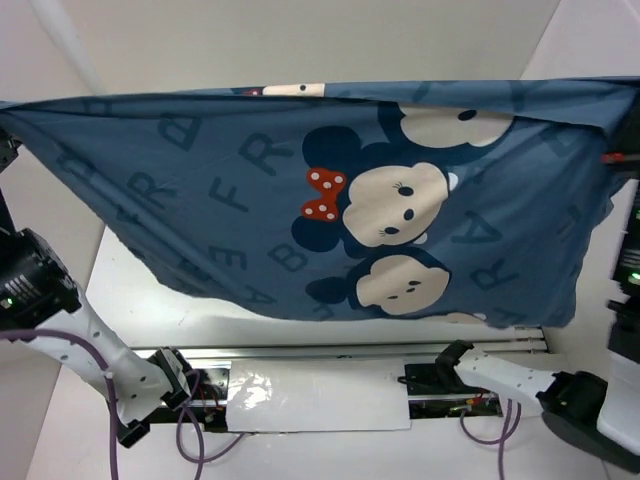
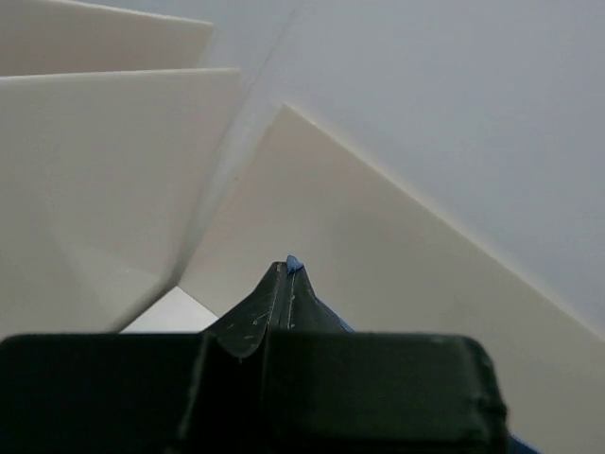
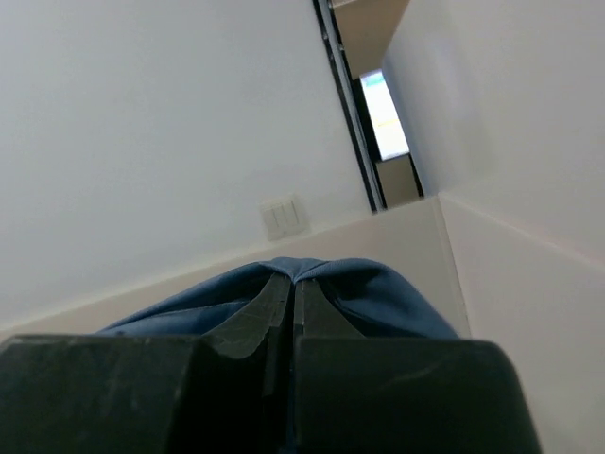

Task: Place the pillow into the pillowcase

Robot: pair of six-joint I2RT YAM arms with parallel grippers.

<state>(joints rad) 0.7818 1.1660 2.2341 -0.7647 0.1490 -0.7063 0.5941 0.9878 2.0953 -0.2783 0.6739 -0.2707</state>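
The pillowcase point(image 1: 250, 200), blue with paler letters and mouse faces with a red bow, hangs spread wide above the table and fills most of the top view. My left gripper point(image 2: 286, 270) is shut on its upper left corner; a sliver of blue cloth point(image 2: 294, 262) pokes out at the fingertips. My right gripper point(image 3: 291, 279) is shut on the upper right corner, with blue fabric point(image 3: 397, 298) bunched over both fingers. Both grippers sit at the top view's side edges, the left point(image 1: 6, 150) and the right point(image 1: 622, 165). The pillow is hidden.
Under the hanging cloth lies the white table point(image 1: 150, 300). A metal rail point(image 1: 350, 350) carries the two arm bases, with a glossy white sheet point(image 1: 310, 395) between them and purple cables point(image 1: 195, 440) nearby. White walls enclose the back and sides.
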